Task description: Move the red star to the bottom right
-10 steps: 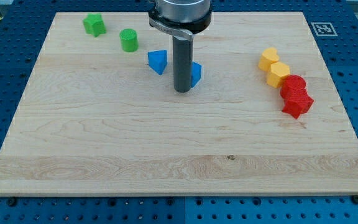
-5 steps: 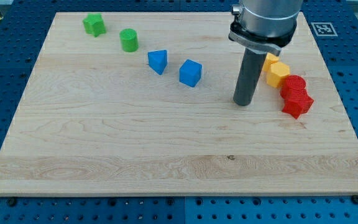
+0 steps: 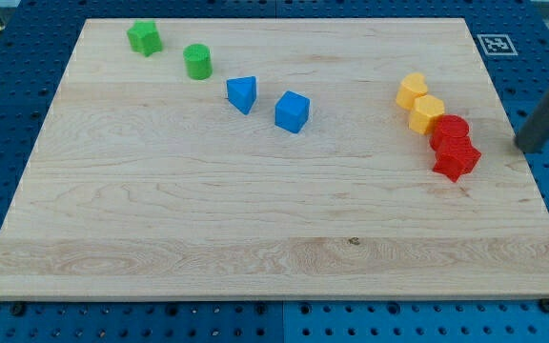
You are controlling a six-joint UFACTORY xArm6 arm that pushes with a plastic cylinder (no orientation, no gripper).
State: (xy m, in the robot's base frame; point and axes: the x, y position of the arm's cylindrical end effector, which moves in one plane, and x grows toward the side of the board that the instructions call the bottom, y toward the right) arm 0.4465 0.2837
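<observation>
The red star (image 3: 457, 159) lies near the board's right edge, at the lower end of a slanted row of blocks. A red round block (image 3: 451, 129) touches it just above. My tip (image 3: 530, 147) is at the view's right edge, off the board's right side, to the right of the red star and apart from it. Only the lower part of the rod shows.
Two yellow blocks (image 3: 412, 90) (image 3: 427, 112) continue the row up and left from the red ones. A blue cube (image 3: 293, 110) and a blue wedge-like block (image 3: 242, 93) sit mid-top. A green cylinder (image 3: 197, 61) and a green star (image 3: 145, 37) are top left. The wooden board (image 3: 255, 219) lies on a blue perforated table.
The rod has swept from the board's middle by the blue cube rightward, past the yellow and red blocks, to beyond the board's right edge. No block has moved.
</observation>
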